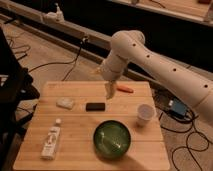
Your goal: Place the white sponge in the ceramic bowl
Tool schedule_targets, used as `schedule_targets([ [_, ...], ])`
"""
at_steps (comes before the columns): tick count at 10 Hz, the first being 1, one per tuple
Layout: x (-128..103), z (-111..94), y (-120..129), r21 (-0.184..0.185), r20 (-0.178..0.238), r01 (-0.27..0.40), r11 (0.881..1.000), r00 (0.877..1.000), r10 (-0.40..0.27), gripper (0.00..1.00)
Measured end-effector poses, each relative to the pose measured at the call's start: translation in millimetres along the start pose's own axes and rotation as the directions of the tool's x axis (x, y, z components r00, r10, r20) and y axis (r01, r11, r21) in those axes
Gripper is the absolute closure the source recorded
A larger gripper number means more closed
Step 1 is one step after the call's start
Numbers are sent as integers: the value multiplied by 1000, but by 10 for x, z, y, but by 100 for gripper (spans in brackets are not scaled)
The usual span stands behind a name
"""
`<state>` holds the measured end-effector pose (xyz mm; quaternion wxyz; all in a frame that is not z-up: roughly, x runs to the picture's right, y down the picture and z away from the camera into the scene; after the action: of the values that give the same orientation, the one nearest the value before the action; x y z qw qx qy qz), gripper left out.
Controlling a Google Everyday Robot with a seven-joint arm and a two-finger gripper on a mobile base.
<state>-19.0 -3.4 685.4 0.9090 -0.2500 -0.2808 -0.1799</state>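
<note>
The white sponge (65, 103) lies on the left part of the wooden table (75, 135), next to the black block (95, 106). The dark green ceramic bowl (112, 139) sits near the table's front, right of the middle. My gripper (109, 90) hangs from the white arm (150, 55) over the table's back middle, above and to the right of the black block. It is well to the right of the sponge and holds nothing that I can see.
A white bottle (51, 142) lies at the front left. A small white cup (144, 114) stands at the right. An orange carrot-like item (125, 89) lies at the back. Cables and a blue box (176, 107) are on the floor to the right.
</note>
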Motion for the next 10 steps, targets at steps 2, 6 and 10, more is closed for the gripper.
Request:
schedule_targets([
  [2,-94,303,-78,-22,50,-2,1000,999,4,20],
  [6,-381,1037,-321,-106,171,17,994,985,2,20],
  [10,-619,1714,-634,-167,230,55,985,973,-15,20],
])
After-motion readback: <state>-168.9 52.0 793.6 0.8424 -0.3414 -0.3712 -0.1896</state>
